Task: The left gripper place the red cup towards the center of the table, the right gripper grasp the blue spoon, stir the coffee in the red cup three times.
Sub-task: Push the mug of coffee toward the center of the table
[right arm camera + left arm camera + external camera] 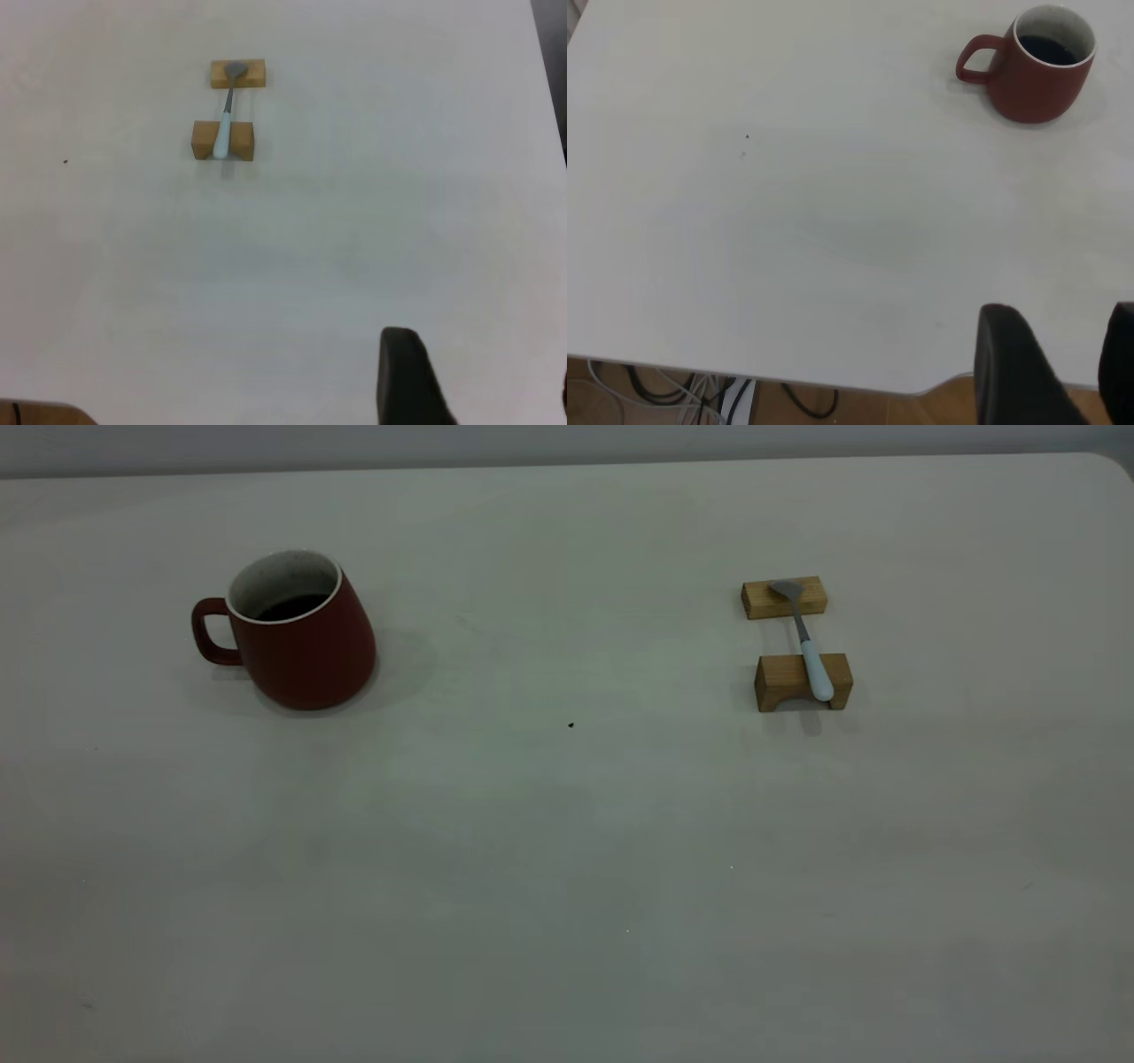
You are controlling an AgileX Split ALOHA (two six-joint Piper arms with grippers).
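Note:
The red cup (297, 646) stands upright on the left part of the table (567, 850), handle pointing left, with dark coffee (292, 607) inside. The blue spoon (808, 646) lies at the right across two wooden blocks, bowl on the far one. Neither arm shows in the exterior view. In the left wrist view the left gripper (1067, 354) hangs open and empty over the table's near edge, far from the red cup (1041, 75). In the right wrist view the right gripper (483, 372) is open and empty, well away from the blue spoon (225, 124).
The far wooden block (784, 598) and the near arched block (788, 682) hold the spoon off the table. A tiny dark speck (570, 724) marks the middle. Cables (700, 390) and a wooden floor show below the table's edge in the left wrist view.

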